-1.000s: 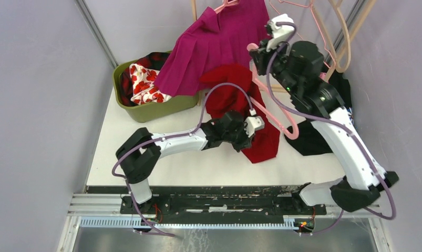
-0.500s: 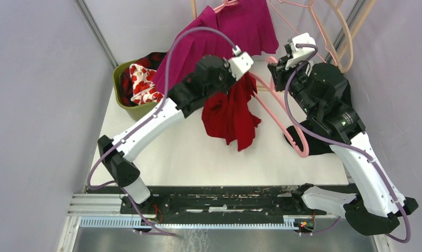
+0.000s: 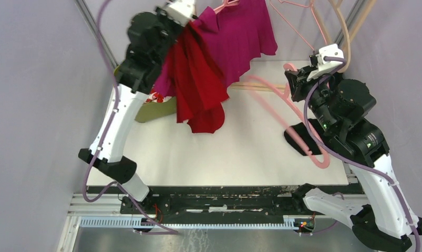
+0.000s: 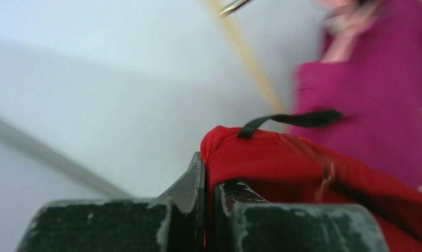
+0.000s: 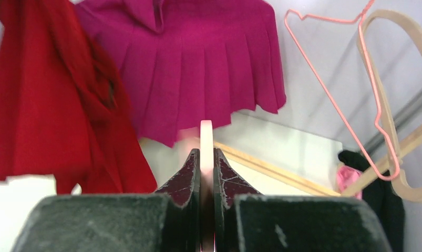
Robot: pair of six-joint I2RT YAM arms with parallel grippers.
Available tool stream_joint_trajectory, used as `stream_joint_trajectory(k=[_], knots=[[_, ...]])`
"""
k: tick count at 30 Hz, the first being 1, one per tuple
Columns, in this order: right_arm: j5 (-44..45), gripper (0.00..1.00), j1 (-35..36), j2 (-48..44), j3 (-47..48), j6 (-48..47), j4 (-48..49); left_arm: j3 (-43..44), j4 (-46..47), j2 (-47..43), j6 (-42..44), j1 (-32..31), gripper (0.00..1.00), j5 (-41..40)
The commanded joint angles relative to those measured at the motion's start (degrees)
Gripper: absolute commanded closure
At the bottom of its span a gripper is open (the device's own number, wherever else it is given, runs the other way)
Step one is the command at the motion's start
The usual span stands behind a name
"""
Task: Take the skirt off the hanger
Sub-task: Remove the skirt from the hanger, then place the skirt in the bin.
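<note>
While the left arm reaches high in the top view, the left gripper (image 3: pixel 183 23) is clenched on the soft red skirt (image 3: pixel 198 89), hanging in limp folds well apart from the curved pink plastic hanger (image 3: pixel 319 163) grasped by the right gripper (image 3: pixel 295 79); left wrist view: jaws pinch red cloth beside a thin black ribbon loop (image 4: pixel 292 119); right wrist view: jaws tight on the flat hanger edge, a pleated magenta skirt (image 5: pixel 208 68) behind.
</note>
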Motion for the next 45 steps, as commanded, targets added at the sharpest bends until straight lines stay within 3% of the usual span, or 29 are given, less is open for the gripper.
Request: stream_joint_trajectory(k=[1, 8, 15, 20, 23, 31, 35, 38, 45], knots=[[2.43, 0.99, -0.19, 1.54, -0.92, -1.41, -2.61, 5.77, 8.85, -3.38, -10.79, 14.86, 0.97, 4.49], [3.59, 0.99, -0.22, 2.82, -0.51, -3.14, -0.36, 10.98, 14.40, 0.14, -29.29, 31.32, 0.97, 16.91], [4.97, 0.99, -0.22, 5.74, -0.06, -5.24, 4.44, 21.64, 25.93, 10.79, -42.06, 38.67, 0.97, 23.08], [5.21, 0.99, -0.27, 8.72, -0.31, -6.76, 6.15, 20.20, 26.95, 14.08, -41.28, 39.64, 0.97, 24.01], [4.79, 0.99, -0.48, 10.10, -0.85, -7.09, 6.89, 13.13, 28.20, 13.31, -40.96, 39.66, 0.97, 27.31], [4.14, 0.99, -1.43, 12.13, -2.33, -7.29, 7.63, 1.85, 25.43, 12.47, -32.68, 39.69, 0.97, 23.70], [4.19, 0.99, -1.80, 12.85, -2.81, -7.36, 8.08, 4.14, 23.75, 13.42, -27.67, 39.78, 0.97, 20.43], [4.07, 0.99, -2.03, 13.69, -2.83, -7.12, 8.64, 8.39, 25.48, 14.11, -28.57, 39.88, 0.97, 20.09], [3.39, 0.99, -2.92, 15.54, -2.82, -6.59, 10.31, 13.83, 45.85, 19.15, -37.20, 39.90, 0.97, 23.50]])
